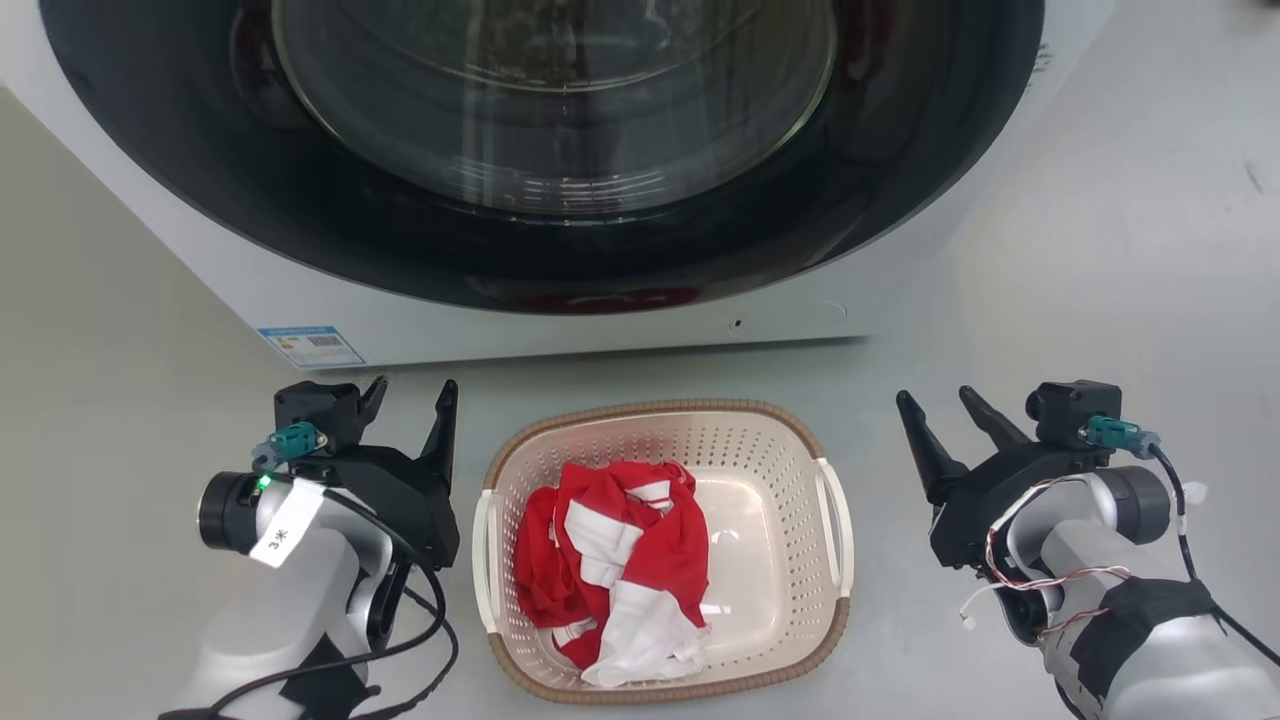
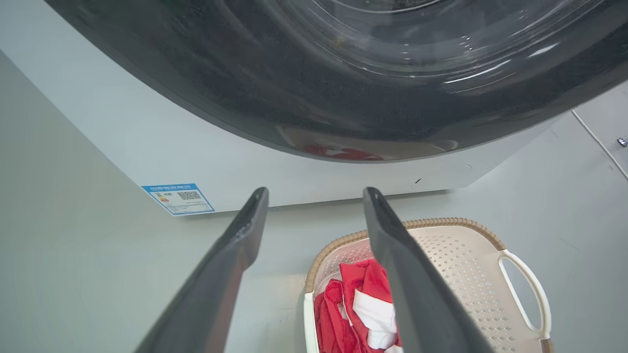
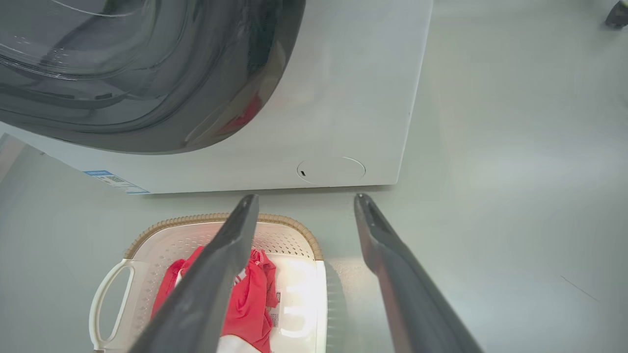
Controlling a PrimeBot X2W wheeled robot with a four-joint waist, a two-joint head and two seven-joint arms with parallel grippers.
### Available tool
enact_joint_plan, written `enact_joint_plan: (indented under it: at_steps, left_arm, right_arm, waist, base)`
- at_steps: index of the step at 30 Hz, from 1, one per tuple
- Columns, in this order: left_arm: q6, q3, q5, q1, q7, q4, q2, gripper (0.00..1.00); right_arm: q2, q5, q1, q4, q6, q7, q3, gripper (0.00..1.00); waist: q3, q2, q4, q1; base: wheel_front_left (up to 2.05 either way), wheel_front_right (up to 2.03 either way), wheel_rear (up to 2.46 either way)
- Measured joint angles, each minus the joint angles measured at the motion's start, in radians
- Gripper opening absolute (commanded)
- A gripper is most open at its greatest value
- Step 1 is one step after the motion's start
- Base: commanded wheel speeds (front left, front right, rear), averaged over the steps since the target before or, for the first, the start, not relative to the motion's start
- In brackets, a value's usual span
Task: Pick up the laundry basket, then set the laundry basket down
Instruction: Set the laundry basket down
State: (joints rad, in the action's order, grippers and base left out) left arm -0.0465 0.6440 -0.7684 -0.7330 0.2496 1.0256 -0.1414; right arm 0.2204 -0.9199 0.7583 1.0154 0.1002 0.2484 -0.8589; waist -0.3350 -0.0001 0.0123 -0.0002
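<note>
The laundry basket (image 1: 790, 470), cream-white and perforated with a brown woven-look rim and white side handles, sits on the floor in front of the washing machine, holding red and white clothes (image 1: 615, 560). My left gripper (image 1: 413, 392) stands open just left of it, clear of the left handle (image 1: 483, 560). On the other side my right gripper (image 1: 940, 403) is open too, a little way off the right handle (image 1: 838, 530). Both wrist views show the basket (image 2: 466, 255) (image 3: 294, 230) below and between the open fingers' inner side.
The white washing machine (image 1: 560, 320) with its dark round door (image 1: 540, 130) stands right behind the basket. Pale grey floor (image 1: 1120, 300) spreads to both sides. A blue label (image 1: 310, 346) sits on the machine's lower left corner.
</note>
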Motion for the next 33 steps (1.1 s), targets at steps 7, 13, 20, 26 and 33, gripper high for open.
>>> enact_joint_plan:
  at_steps: [7, 13, 20, 26, 33]
  left_arm:
    - [0.069, -0.041, 0.044, 0.073, 0.000, -0.115, -0.049, 1.00]
    - [0.127, -0.076, 0.090, 0.161, 0.000, -0.248, -0.071, 1.00]
    - [0.154, -0.118, 0.142, 0.275, 0.000, -0.422, -0.100, 1.00]
    - [0.165, -0.151, 0.190, 0.377, 0.000, -0.559, -0.111, 1.00]
    - [0.171, -0.199, 0.243, 0.484, 0.000, -0.679, -0.123, 1.00]
  right_arm:
    - [0.022, 0.037, -0.027, -0.080, -0.046, 0.001, 0.035, 1.00]
    - [0.047, 0.072, -0.081, -0.176, -0.103, 0.001, 0.074, 1.00]
    - [0.087, 0.120, -0.164, -0.310, -0.163, 0.001, 0.123, 1.00]
    - [0.118, 0.173, -0.241, -0.426, -0.191, 0.001, 0.152, 1.00]
    - [0.141, 0.220, -0.339, -0.540, -0.216, 0.001, 0.199, 1.00]
  waist:
    - [0.056, 0.0000, -0.002, 0.0001]
    - [0.098, 0.0000, -0.007, 0.0001]
    - [0.140, 0.0000, -0.012, 0.0001]
    - [0.175, 0.0000, -0.017, 0.0001]
    - [0.215, 0.0000, -0.022, 0.0000]
  base:
    - [0.00, 0.00, 0.00]
    - [0.00, 0.00, 0.00]
    - [0.00, 0.00, 0.00]
    - [0.00, 0.00, 0.00]
    - [0.00, 0.00, 0.00]
